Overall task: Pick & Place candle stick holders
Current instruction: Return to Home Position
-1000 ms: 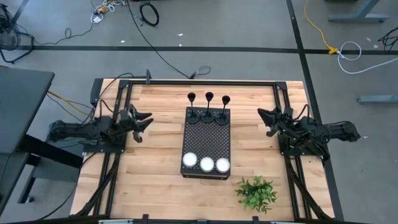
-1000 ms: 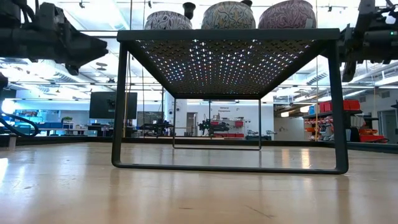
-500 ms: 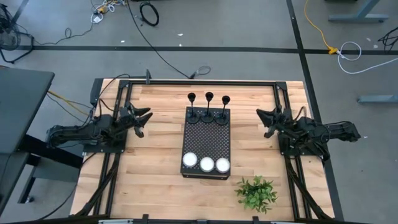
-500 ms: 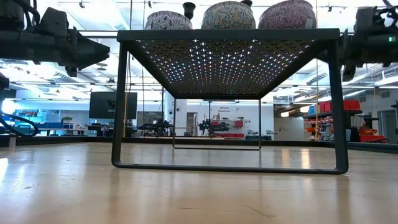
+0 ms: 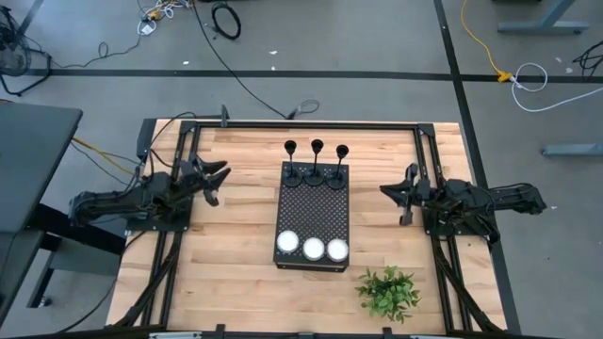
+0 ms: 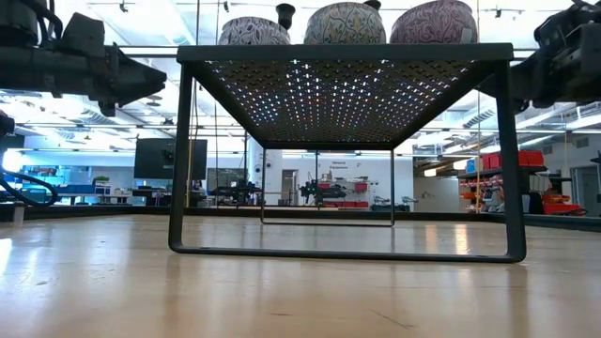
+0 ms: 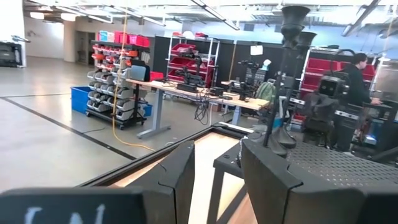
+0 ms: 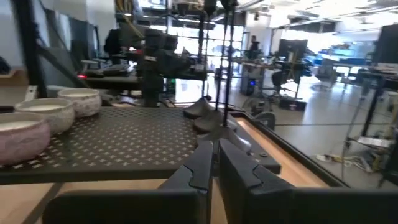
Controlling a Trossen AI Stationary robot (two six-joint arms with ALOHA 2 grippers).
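Note:
Three slim black candle stick holders [image 5: 317, 162] stand upright on their round bases in a row at the far end of the black perforated box [image 5: 311, 212]. They also show in the left wrist view [image 7: 287, 68] and the right wrist view [image 8: 214, 68]. My left gripper [image 5: 216, 179] hovers open and empty to the left of the box, pointing toward it; it also shows in the left wrist view [image 7: 217, 171]. My right gripper [image 5: 394, 194] hovers shut and empty to the right of the box; it also shows in the right wrist view [image 8: 216, 163].
Three white tealights in round cups [image 5: 313, 247] sit on the near end of the box. A small green plant [image 5: 388, 292] stands near the table's front right. Black rails [image 5: 301, 124] frame the table's far edge and both sides. Bare wood lies on either side of the box.
My left gripper has crept slightly toward the far edge. My right gripper has moved toward the near edge and a little toward the box, turning as it went. The holders and the box have stayed still.

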